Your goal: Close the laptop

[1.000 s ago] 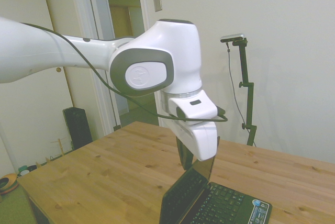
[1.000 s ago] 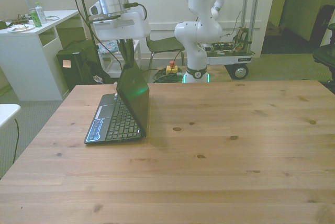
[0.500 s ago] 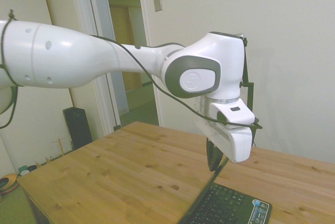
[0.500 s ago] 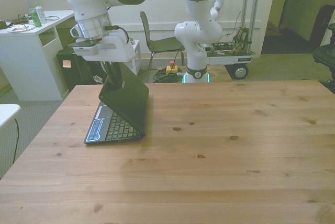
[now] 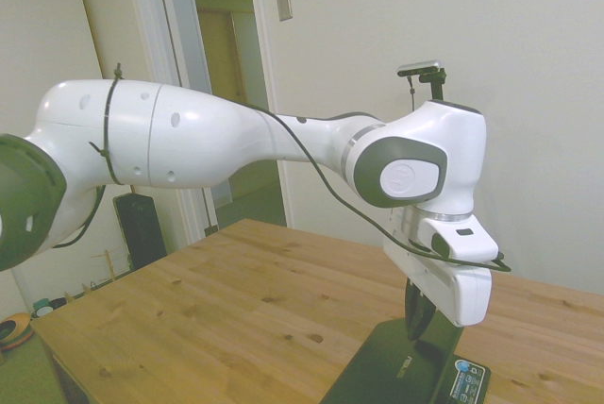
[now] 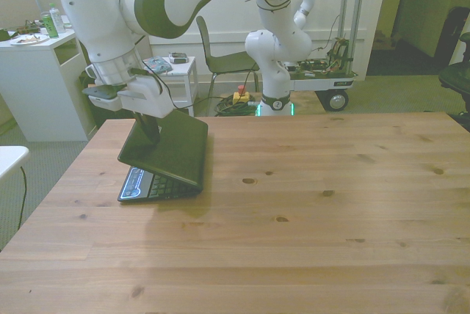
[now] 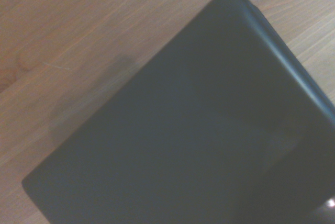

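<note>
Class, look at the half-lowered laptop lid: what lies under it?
Under the lid, a strip of keyboard and the stickered palm rest show; the rest of the keys and the screen are covered.

Glossy white arm [image 5: 189,135] built from fat rounded shells with grey joint caps, each cap stamped with a round logo. A thin black cable [image 5: 311,173] snakes along it, cinched by a black tie around the big segment, and the front view shows white lettering on a grey band.

Light: even, soft indoor, greenish cast | Shadows: faint patch on desk [image 6: 220,204] beside laptop [image 6: 172,149] in front view | Glare: mild sheen on white arm [image 5: 189,135] | Focus: wrist view soft, lid edges smeared; side and front views sharp | Distortion: slight wide-angle bowing in side view
</note>
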Robot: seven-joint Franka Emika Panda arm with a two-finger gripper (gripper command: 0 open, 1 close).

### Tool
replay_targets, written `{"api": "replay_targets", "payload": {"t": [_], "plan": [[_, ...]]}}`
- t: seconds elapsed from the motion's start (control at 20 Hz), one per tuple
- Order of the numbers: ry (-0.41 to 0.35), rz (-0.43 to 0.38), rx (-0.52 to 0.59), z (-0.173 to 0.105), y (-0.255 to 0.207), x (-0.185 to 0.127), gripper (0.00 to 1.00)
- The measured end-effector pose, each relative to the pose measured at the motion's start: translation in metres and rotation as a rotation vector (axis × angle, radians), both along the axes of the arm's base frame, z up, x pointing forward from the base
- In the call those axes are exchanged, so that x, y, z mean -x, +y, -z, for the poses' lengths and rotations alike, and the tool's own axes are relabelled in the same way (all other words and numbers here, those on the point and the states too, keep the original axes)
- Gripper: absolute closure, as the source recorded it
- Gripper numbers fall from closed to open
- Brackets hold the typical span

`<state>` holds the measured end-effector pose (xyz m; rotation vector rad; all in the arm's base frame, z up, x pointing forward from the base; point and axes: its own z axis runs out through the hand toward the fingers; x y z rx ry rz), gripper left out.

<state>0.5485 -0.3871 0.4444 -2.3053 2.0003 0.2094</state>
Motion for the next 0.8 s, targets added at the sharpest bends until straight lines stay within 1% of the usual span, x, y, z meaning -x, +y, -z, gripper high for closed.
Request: {"api": "replay_targets", "payload": {"t": [0.15,0.35,0.4,0.5,0.55,0.65,0.8], "plan": [[0.023,0.006,0.000,0.019,0.000,-0.014,1.00],[0.071,0.020,-0.002,0.058,-0.004,-0.029,1.00],[0.076,0.018,-0.001,0.064,-0.004,-0.032,1.00],[0.056,0.011,0.010,0.052,-0.003,-0.036,1.00],[0.039,0.003,0.013,0.041,0.000,-0.036,1.00],[-0.004,-0.021,0.015,0.009,0.012,-0.029,1.00],[-0.092,-0.081,-0.001,-0.046,0.036,-0.005,1.00]]}}
